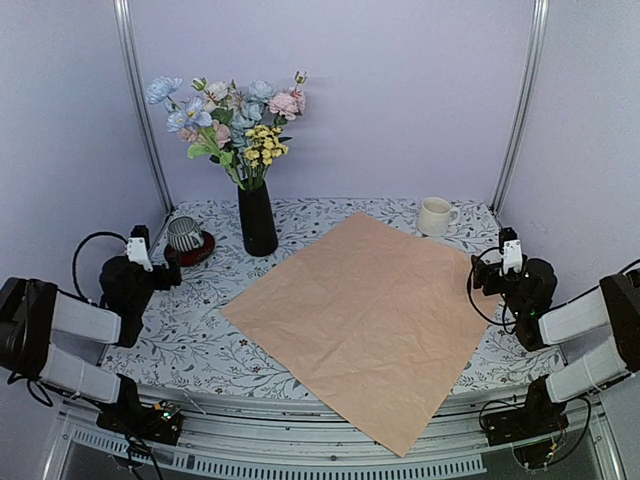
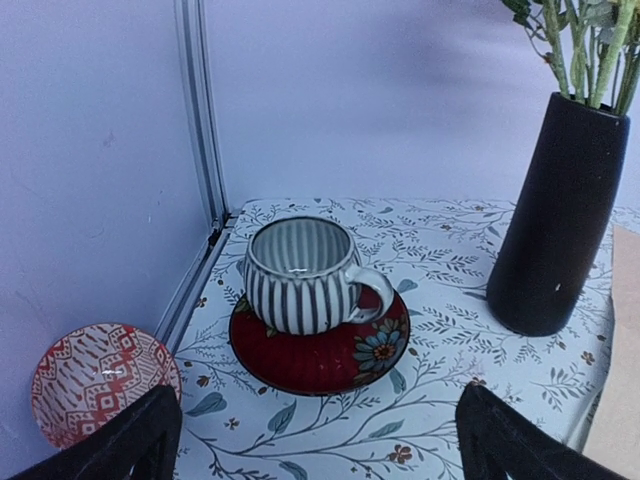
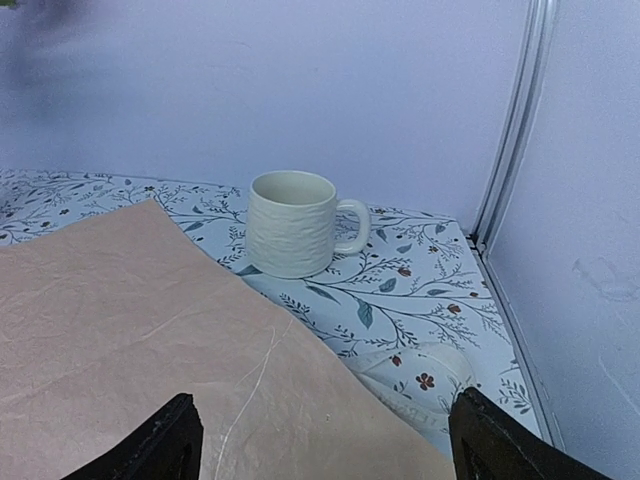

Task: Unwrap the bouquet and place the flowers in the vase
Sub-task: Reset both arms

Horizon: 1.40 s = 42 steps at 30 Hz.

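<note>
Table (image 1: 200,340): floral cloth, carries everything, arms bolted at the near edge.

Wrapping paper (image 1: 360,320): lies flat mid-table, tan side up, one corner hanging over the near edge. Reads as opened out and left there once emptied. Nothing on it, green side not showing.

Flowers (image 1: 235,115): stand upright in the vase (image 1: 257,220) at back left, just beyond the paper's left corner. Pink, white and pale-blue heads, yellow cluster low in front. Green stems bunched at the neck, fanning out above. Looks stable, no lean worth flagging.

Vase: tall matte-black cylinder, slightly tapered, narrow mouth, hence the tight stem bundle.

Left gripper (image 2: 318,445): jaws spread wide, nothing between them. Hovers low at the left side, facing the striped cup (image 2: 300,275) on its red saucer (image 2: 330,378). Vase off to its right, apart.

Right gripper (image 3: 335,450): likewise spread and empty, low over the paper's right edge, facing the cream mug (image 3: 292,235).

Both parked at the sides, clear of the flowers. Judged: task as good as done.

Pale fold (image 3: 415,365) on the cloth near the mug: possibly the ribbon, possibly just a wrinkle.
</note>
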### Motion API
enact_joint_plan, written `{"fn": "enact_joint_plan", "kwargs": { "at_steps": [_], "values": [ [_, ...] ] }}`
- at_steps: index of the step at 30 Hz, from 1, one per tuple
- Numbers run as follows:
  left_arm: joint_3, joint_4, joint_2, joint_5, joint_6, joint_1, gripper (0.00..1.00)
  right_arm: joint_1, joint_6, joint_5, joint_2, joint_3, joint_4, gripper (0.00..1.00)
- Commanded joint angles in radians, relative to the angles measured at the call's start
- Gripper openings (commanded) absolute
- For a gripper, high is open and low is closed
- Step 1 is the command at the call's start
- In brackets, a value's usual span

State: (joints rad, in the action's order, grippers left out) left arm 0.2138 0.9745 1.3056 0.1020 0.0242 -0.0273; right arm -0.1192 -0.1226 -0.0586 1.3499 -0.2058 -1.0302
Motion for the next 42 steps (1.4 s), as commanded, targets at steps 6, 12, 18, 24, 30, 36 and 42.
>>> {"fn": "enact_joint_plan", "kwargs": {
  "at_steps": [6, 12, 18, 24, 30, 36, 42],
  "values": [
    [0.079, 0.124, 0.121, -0.116, -0.042, 0.047, 0.96, 0.071, -0.002, 0.068, 0.126, -0.094, -0.104, 0.87],
    [0.054, 0.253, 0.227, -0.173, -0.053, 0.055, 0.98, 0.108, 0.059, 0.050, 0.151, -0.101, -0.116, 0.94],
    [0.043, 0.299, 0.241, -0.164, -0.059, 0.055, 0.98, 0.139, 0.091, 0.084, 0.182, -0.043, -0.232, 0.99],
    [0.045, 0.291, 0.239, -0.164, -0.058, 0.053, 0.98, 0.139, 0.090, 0.083, 0.185, -0.037, -0.256, 0.99],
    [0.045, 0.291, 0.240, -0.164, -0.058, 0.053, 0.98, 0.139, 0.089, 0.082, 0.186, -0.037, -0.257, 0.99],
    [0.045, 0.291, 0.239, -0.164, -0.057, 0.053, 0.98, 0.139, 0.089, 0.083, 0.186, -0.037, -0.257, 0.99],
    [0.044, 0.291, 0.239, -0.163, -0.058, 0.054, 0.98, 0.139, 0.089, 0.085, 0.186, -0.038, -0.256, 0.99]
  ]
}}
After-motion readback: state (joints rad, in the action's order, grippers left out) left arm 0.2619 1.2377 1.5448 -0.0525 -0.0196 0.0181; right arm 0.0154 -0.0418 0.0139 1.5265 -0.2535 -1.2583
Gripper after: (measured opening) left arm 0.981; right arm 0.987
